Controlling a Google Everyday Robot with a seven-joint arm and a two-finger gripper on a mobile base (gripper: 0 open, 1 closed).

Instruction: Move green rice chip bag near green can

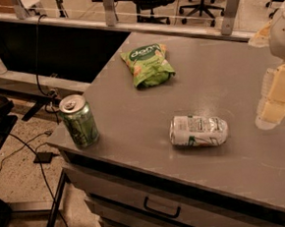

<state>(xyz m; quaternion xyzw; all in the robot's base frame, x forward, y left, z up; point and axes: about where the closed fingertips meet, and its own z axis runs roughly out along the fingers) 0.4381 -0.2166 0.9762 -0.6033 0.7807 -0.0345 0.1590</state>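
Note:
The green rice chip bag [147,64] lies flat on the grey table [218,75] toward its far left part. The green can [79,121] stands upright at the table's front left corner, silver top with pull tab up. The gripper [274,100] hangs at the right edge of the view, pale and blocky, above the table's right side, far from both the bag and the can. It holds nothing that I can see.
A silver-white can with green stripes [198,130] lies on its side in the middle front of the table. A drawer with a handle [162,208] is under the front edge. Cables run on the floor at left. Office chairs stand beyond the back rail.

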